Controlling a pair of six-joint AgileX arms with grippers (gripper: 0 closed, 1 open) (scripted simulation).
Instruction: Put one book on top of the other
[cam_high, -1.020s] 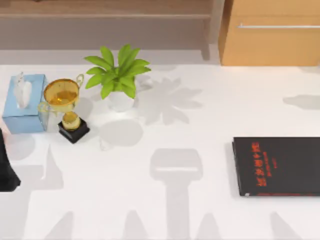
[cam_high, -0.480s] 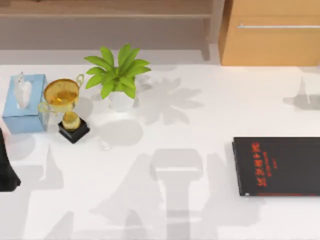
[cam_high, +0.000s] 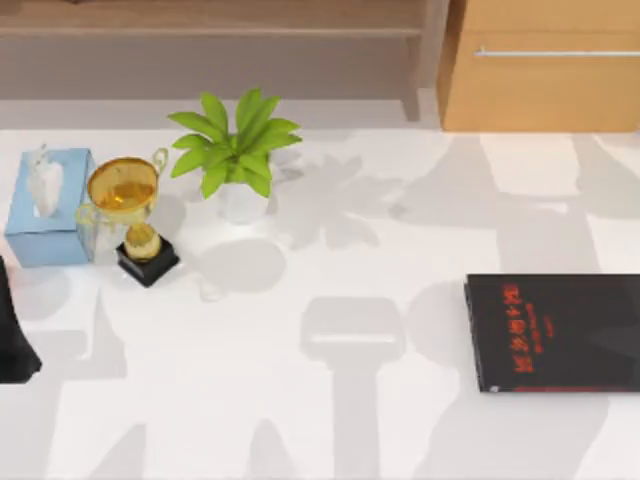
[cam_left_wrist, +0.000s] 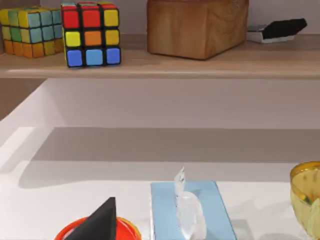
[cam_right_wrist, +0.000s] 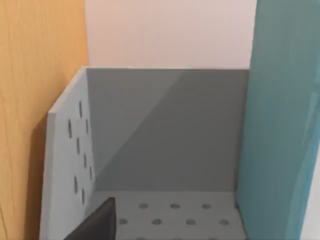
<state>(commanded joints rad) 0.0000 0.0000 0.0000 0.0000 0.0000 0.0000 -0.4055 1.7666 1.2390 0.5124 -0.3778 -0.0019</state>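
Black book lay flat on the worktop at the right side, cover up with the red lettering showing, its right end cut off by the edge of the top view. Nothing sat on it.

Clutter was all on the left, well apart from it: tissue box, gold trophy on a black base just beside the box, potted plant near the trophy. A wooden cabinet stood behind the worktop on the right.

My left arm sat parked at the left edge; I could not tell how its hand stood.

Left wrist view added a shelf with two puzzle cubes and a wooden block, plus the tissue box below.

Right wrist view gave the teal book, standing upright just beside a grey perforated bin, with orange wood on the other side. A dark fingertip showed at the frame edge; I could not tell whether the right hand was open, closed or gripping the book.
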